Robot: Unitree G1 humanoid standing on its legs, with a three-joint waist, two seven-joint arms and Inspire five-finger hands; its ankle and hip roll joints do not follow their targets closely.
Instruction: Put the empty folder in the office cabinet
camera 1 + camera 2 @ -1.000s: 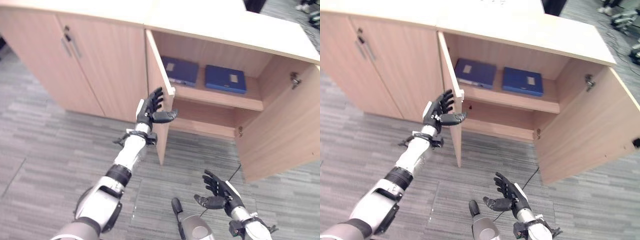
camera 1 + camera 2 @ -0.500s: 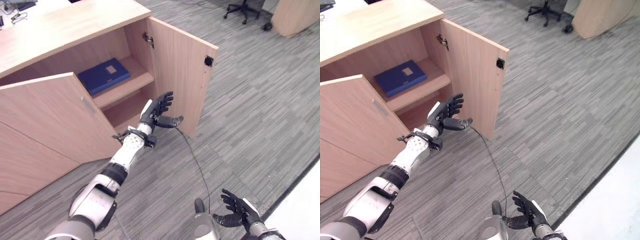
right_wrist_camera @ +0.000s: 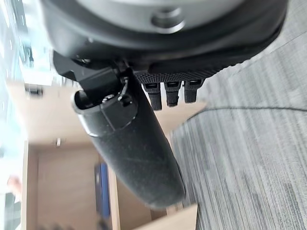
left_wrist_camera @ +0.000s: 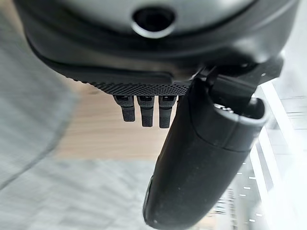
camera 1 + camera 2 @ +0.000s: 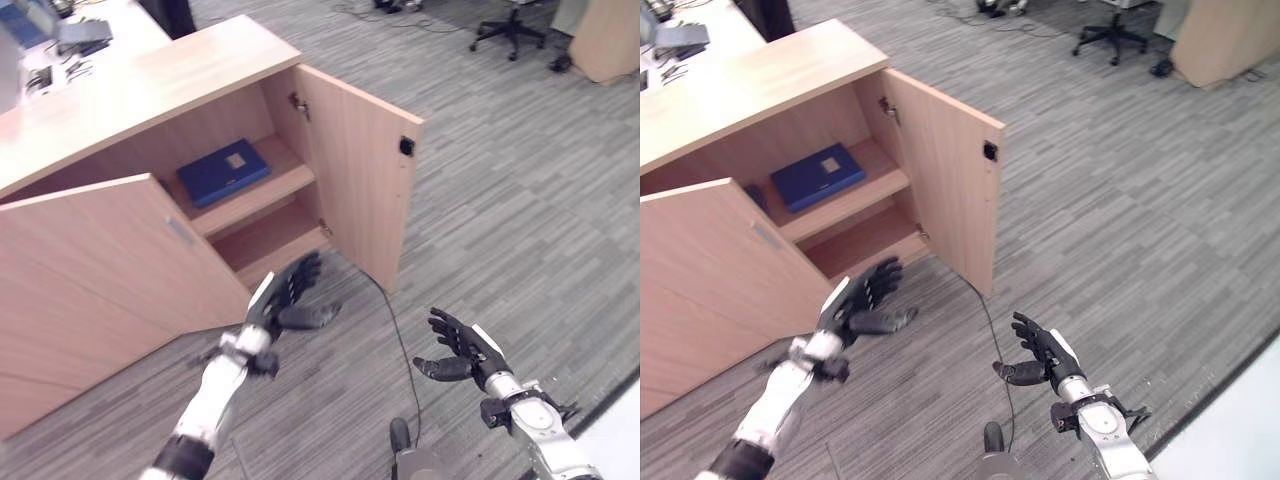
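We observe the right hand (image 3: 158,57) at close range, its thumb (image 3: 129,143) extended and its fingers (image 3: 172,92) straight, holding nothing. Past the hand we note grey striped carpet (image 3: 249,158). We record an open wooden cabinet (image 3: 62,177) beyond the thumb, with a blue folder (image 3: 101,189) lying inside it. One cabinet door (image 3: 177,219) hangs open, just beside the thumb's tip.

Blue folder (image 5: 224,171) lies flat on upper shelf of my office cabinet (image 5: 150,90); both cabinet doors stand open; cabinet sits far left.
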